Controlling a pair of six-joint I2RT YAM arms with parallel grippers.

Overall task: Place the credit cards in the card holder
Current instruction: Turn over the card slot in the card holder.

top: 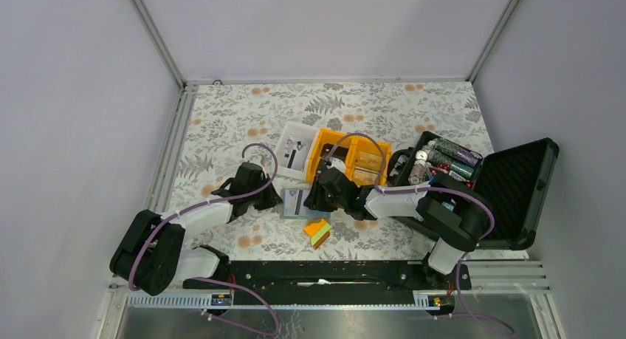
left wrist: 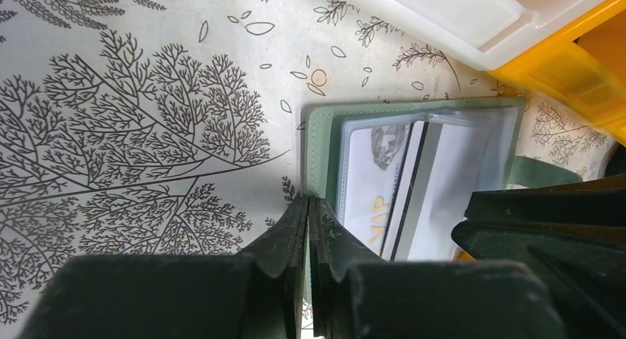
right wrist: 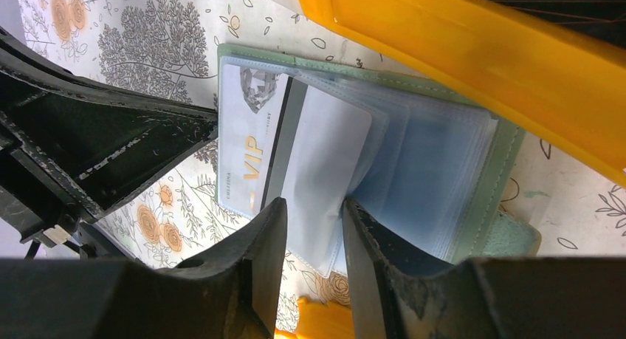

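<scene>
**Card holder pinned open; white card at the pocket mouth**

**Card holder.** The card holder (right wrist: 435, 176) lies open on the patterned cloth (left wrist: 148, 117). It is directly ahead of the right gripper (right wrist: 314, 204) and just inboard of the left gripper (left wrist: 308, 204). A yellow bin (right wrist: 472, 51) stands close beyond it. I judge the holder light and limp at the fold, and likely to skid on the cloth unless anchored. The firm place to take it is the stitched green border, clear of the pocket mouths.

**Left gripper.** The fingers are pressed together on that green border at the holder's outer edge, pinching it. As an anchor this looks adequate.

**Right gripper.** The fingers stand partly spread with nothing clamped between them. The near corner of the white card (right wrist: 325, 169) lies beneath the gap. Whether either tip touches it cannot be told.

**Cards.**
- The white card has a dark stripe along one side and appears part-way into a clear pocket.
- It overlaps a face printed VIP (right wrist: 247, 143). Whether these are two cards or one cannot be told.
- I judge the card stiff, thin, smooth and slippery.
- Lying flat, it offers no edge to pinch, so the free end nearest the right gripper is the place to hold or push.

**Clear pockets.** These are thin, floppy film, and a mouth may buckle under a driven card.
</scene>
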